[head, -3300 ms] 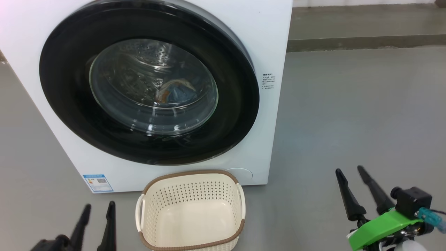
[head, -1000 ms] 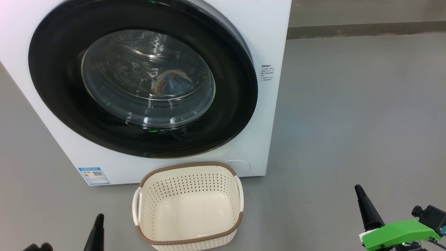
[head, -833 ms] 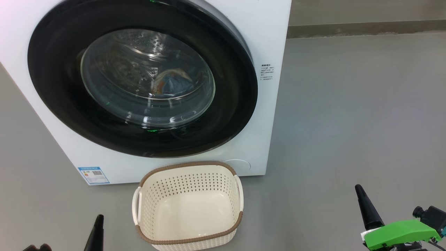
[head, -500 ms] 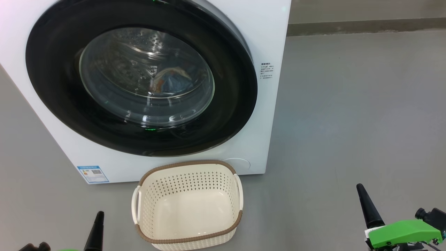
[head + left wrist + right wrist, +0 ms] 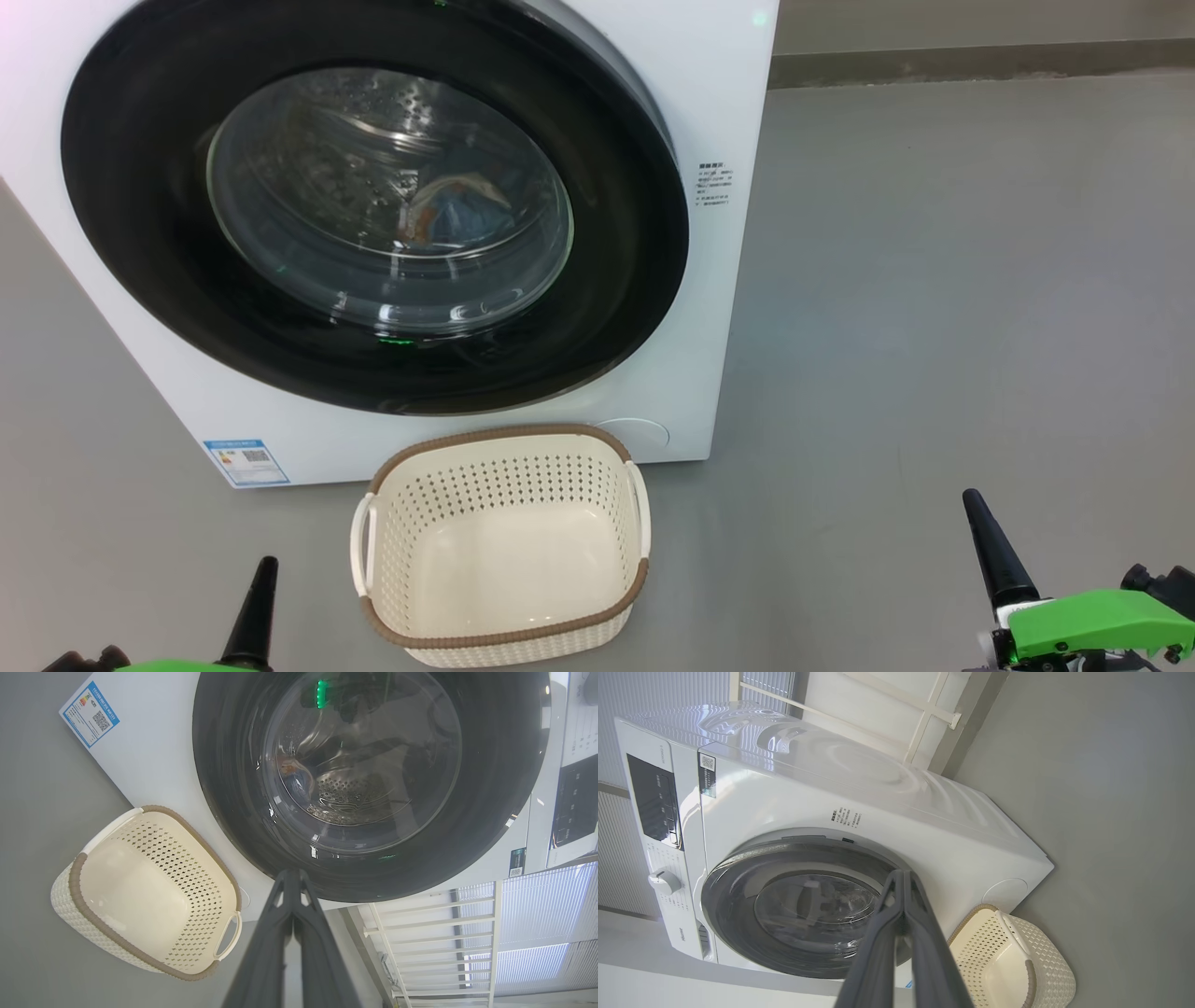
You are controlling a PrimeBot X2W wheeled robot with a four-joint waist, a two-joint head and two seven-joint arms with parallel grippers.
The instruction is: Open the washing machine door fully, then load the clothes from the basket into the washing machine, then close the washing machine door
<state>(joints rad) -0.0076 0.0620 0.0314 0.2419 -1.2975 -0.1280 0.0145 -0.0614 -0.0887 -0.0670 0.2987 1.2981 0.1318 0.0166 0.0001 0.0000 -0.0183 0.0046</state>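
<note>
The washing machine (image 5: 724,84) stands ahead on the floor. Its round black washing machine door (image 5: 621,252) sits flush against the front. Through the glass I see blue and orange clothes (image 5: 456,213) in the drum, also visible in the left wrist view (image 5: 293,775). The cream basket (image 5: 504,485) stands empty on the floor just below the door. My left gripper (image 5: 267,565) is shut and empty at the lower left, well short of the basket. My right gripper (image 5: 972,499) is shut and empty at the lower right, over bare floor.
Grey floor stretches to the right of the machine up to a low ledge (image 5: 980,65) at the back. The machine's control panel and knob (image 5: 664,881) are near its top. A white railing (image 5: 434,933) and blinds stand beside the machine.
Both grippers, open with fingers apart three seconds ago, are now shut and sit lower in the head view. Over the last second the view has only drifted slightly; basket and door are unchanged.
</note>
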